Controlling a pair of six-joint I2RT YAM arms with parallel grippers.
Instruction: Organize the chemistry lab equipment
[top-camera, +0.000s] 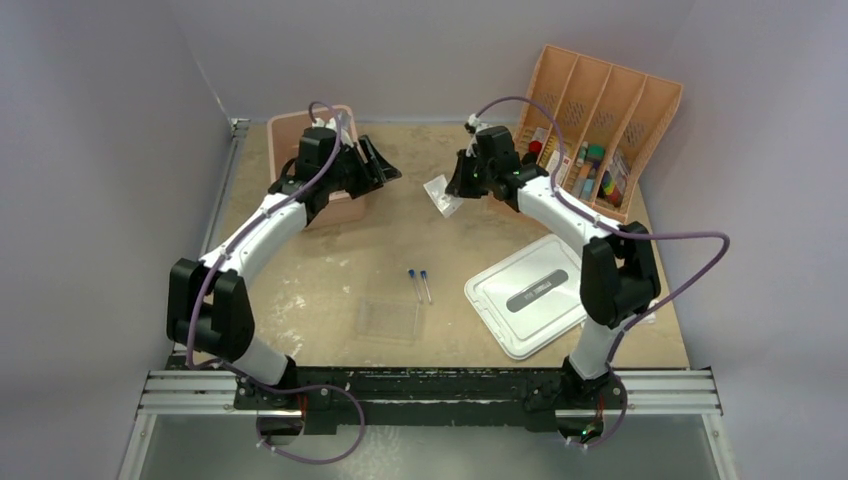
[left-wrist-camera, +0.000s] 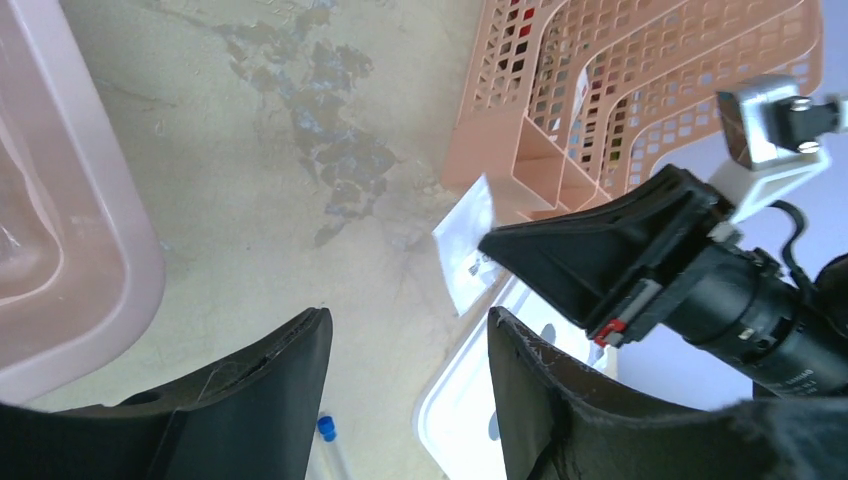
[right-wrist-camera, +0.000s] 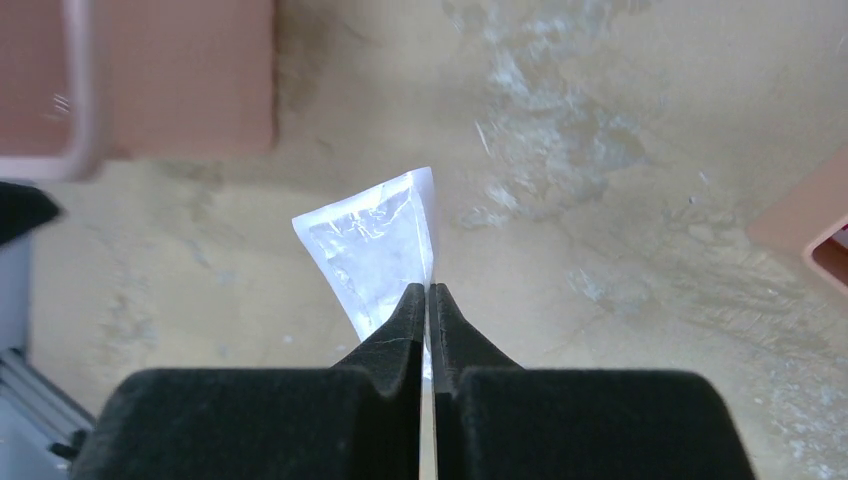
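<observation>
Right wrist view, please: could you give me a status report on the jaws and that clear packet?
Right jaws shut on clear plastic packet. Left jaws open, empty, near pink bin. Nothing seen in the way.

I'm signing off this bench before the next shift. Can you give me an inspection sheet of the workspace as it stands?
Surface: tan table, scuffed, with pale stains.
Job's things: two blue-capped tubes and a clear plastic tray lie mid-table; small clear bag in the right end effector; peach divided organizer far right, holding small items; pink bin far left.
Clutter: white plastic lid by the right arm.
End effectors: left end effector open, empty; right end effector shut on the bag.
Cables: purple cables loop along both arms.
Surroundings: plain walls; metal rail at the near edge.
</observation>
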